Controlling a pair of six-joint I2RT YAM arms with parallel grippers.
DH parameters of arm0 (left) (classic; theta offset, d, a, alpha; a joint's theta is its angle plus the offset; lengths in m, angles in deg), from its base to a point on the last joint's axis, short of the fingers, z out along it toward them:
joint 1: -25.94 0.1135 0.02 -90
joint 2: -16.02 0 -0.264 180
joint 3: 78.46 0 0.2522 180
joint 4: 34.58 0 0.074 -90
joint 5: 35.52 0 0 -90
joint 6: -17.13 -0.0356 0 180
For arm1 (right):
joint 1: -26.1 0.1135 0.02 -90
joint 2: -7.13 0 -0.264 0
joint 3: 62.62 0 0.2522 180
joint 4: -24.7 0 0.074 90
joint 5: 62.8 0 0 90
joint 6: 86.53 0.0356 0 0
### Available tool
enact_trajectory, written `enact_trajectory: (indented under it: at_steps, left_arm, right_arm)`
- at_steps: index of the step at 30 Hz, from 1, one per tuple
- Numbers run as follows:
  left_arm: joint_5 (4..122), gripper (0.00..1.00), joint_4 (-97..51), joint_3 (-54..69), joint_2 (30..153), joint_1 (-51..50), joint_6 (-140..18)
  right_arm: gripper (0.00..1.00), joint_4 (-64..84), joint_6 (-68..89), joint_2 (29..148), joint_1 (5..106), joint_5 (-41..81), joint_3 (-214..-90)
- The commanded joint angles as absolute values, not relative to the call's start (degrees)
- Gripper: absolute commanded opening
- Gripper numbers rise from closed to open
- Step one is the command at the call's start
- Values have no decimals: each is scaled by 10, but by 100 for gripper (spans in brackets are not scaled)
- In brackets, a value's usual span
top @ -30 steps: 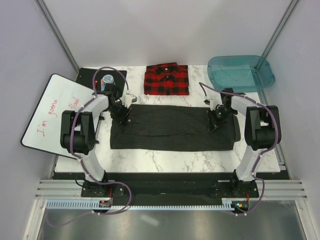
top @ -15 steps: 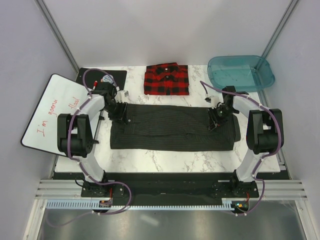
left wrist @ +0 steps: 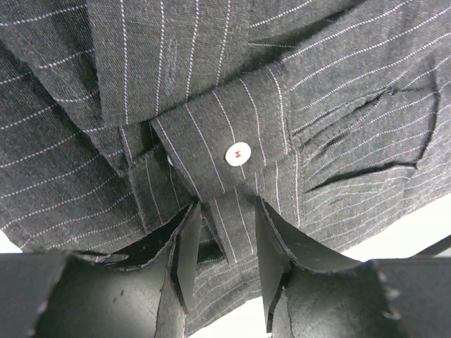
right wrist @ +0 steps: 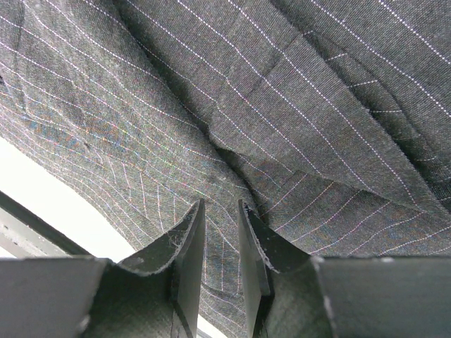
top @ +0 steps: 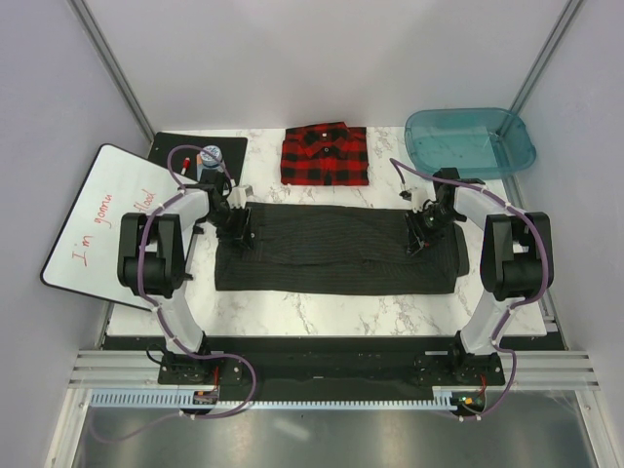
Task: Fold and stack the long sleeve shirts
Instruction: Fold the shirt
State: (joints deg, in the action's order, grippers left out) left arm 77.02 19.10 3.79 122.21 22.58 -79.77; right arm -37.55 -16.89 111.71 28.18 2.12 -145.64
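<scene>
Two shirts are on the white marble table (top: pixel 322 312). The red-and-black plaid flannel shirt (top: pixel 325 156) sits folded square at the far edge, centre. The dark charcoal pinstriped shirt (top: pixel 336 255) lies just near of it as one long band running left to right.

Each arm works one end of that band. The left gripper (top: pixel 239 222) is down on the far-left corner, its fingers (left wrist: pixel 187 246) part open over a cuff strip just below a white button (left wrist: pixel 238 153). The right gripper (top: pixel 419 239) is near the right end, its fingers (right wrist: pixel 187 253) part open beside a raised fold.

Reaching for both ends at once looks meant to keep the band taut and level for the next fold, I'd guess. The teal plastic tub (top: pixel 468 146) at the far right stands well apart, uninvolved.
</scene>
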Motion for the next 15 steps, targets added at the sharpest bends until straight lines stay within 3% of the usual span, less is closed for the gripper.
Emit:
enact_trajectory:
  at_steps: [1, 5, 10, 13, 15]
  left_arm:
    - [765, 44, 164, 30, 1226, 224, -781]
    - [769, 42, 162, 24, 1216, 224, -779]
    - [781, 11, 163, 25, 1191, 225, -777]
    - [785, 2, 169, 30, 1166, 224, -781]
    - [786, 2, 183, 38, 1153, 224, -785]
  right_arm:
    - [33, -379, -176, 1104, 280, 23, -1470]
    - [33, -378, -175, 1108, 280, 22, -1472]
    - [34, -379, -175, 1105, 280, 25, -1472]
    - [38, -380, -176, 1101, 280, 29, -1471]
    - [41, -380, -176, 1101, 281, 30, -1470]
